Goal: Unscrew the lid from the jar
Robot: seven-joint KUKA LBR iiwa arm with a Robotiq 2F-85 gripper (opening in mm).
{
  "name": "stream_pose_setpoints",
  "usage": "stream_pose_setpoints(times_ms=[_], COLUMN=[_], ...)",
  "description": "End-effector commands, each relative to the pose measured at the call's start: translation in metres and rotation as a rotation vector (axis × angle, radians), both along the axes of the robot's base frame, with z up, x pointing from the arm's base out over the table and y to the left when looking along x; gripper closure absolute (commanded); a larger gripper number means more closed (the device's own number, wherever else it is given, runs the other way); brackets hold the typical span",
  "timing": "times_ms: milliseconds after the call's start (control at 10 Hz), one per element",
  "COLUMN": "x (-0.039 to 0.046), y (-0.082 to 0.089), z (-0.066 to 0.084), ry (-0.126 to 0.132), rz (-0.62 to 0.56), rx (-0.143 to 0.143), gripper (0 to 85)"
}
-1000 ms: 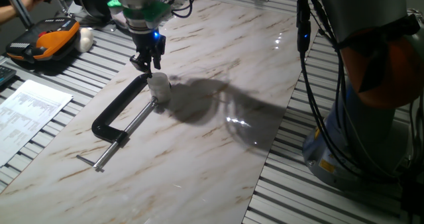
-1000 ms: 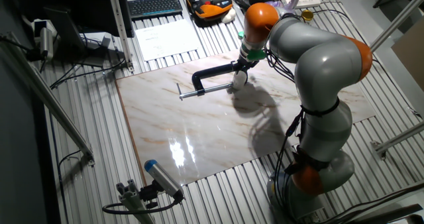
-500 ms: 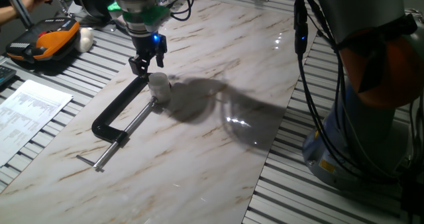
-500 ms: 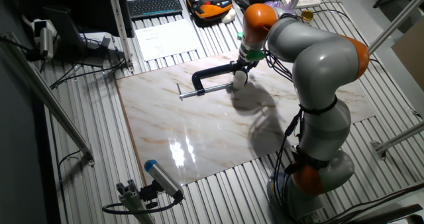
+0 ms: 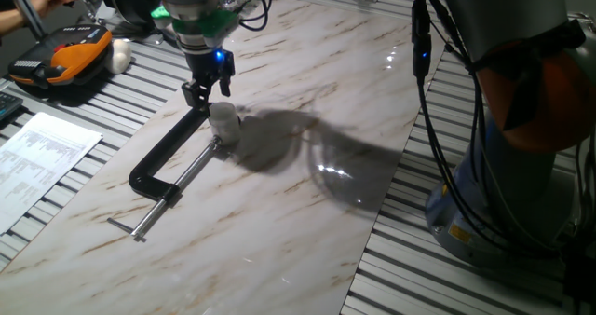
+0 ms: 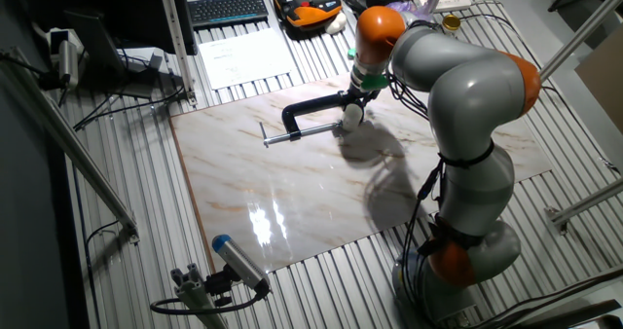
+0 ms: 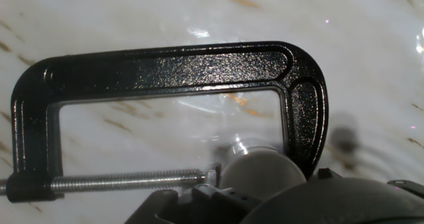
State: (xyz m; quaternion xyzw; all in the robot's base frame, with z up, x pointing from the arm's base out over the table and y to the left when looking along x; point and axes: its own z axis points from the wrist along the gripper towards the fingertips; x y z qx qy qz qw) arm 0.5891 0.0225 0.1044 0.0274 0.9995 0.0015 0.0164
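Hovering hand point(image 5: 209, 89), fingers open. Jar point(image 5: 223, 131) just below, pinned in clamp point(image 5: 166, 161): light, slick plastic. Grip lid point(image 5: 222, 112) by its rim, probably gently.

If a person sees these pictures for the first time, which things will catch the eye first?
The black clamp lying on the marble table stands out first, with the small white jar held at its screw end. Just above the jar hangs the pincer of the big grey and orange arm.
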Motion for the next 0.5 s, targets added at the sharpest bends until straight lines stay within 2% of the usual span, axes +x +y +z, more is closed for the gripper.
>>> stream_pose_setpoints(times_ms=[0, 400], x=[-0.0018, -0.0079], y=[-0.0002, -0.0005], z=[-0.0007, -0.0045], ry=[-0.004, -0.010], rz=[0.000, 0.012], rx=[0.001, -0.003], gripper=[0.0, 0.0])
